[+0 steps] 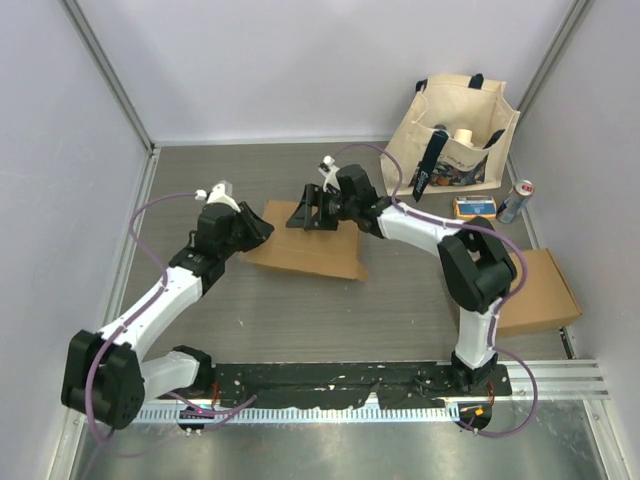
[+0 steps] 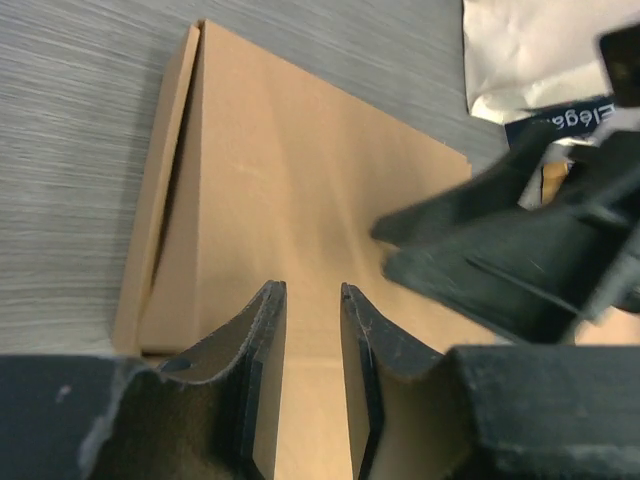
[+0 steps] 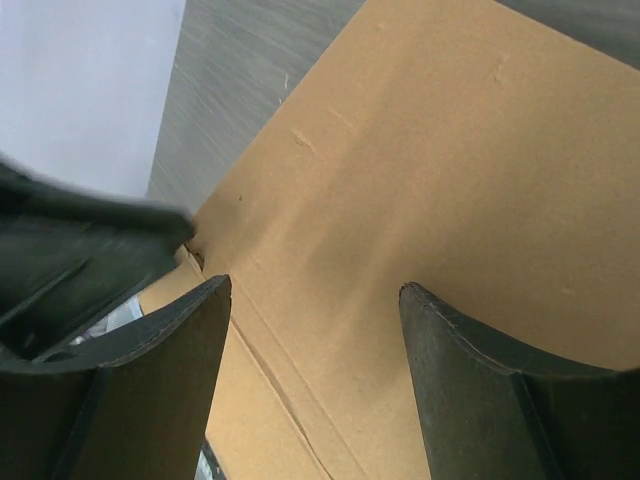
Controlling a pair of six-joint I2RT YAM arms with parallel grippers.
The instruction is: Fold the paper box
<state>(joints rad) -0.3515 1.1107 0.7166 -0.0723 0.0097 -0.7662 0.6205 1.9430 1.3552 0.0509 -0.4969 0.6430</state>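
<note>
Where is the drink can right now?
In the top view, the can stands far right on the table, beside the tote bag and a small orange packet.

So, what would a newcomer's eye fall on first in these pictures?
A flat brown paper box lies in the middle of the table, with the left gripper at its left corner and the right gripper at its far edge. Next comes the cream tote bag at the far right.
</note>
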